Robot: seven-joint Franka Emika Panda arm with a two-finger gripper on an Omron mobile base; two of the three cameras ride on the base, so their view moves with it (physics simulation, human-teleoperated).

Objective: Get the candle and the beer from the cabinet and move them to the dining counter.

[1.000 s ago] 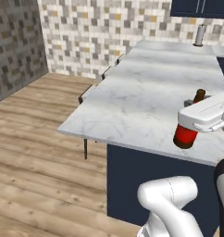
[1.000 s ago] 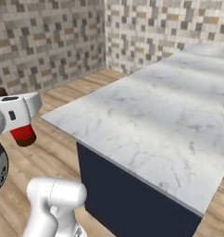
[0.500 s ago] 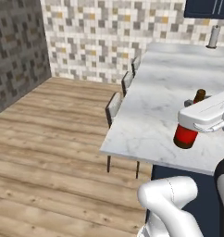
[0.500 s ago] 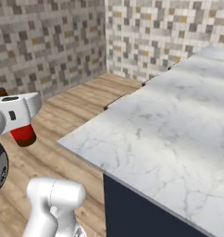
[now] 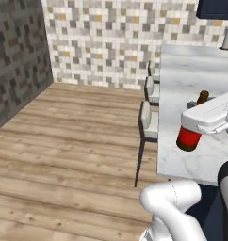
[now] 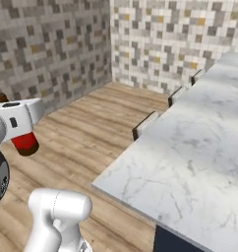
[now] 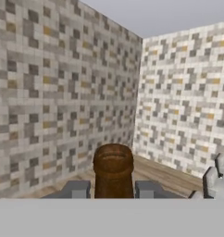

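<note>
Left base view: gripper (image 5: 197, 128) at right of frame, level, short of the dining counter (image 5: 191, 84).
Fingers clamp the beer (image 5: 189, 136); bottle upright, long axis vertical, neck up.

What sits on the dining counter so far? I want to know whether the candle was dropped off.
The dining counter shows bare marble wherever visible; no candle seen. The gripper holds the beer in the air. The arm covers part of the slab in the left base view.

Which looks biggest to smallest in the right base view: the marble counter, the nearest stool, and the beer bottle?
1. The marble counter, by far.
2. The nearest stool and the beer bottle look about alike; the bottle is partly hidden and nearer the camera, so I won't rank them.
</note>
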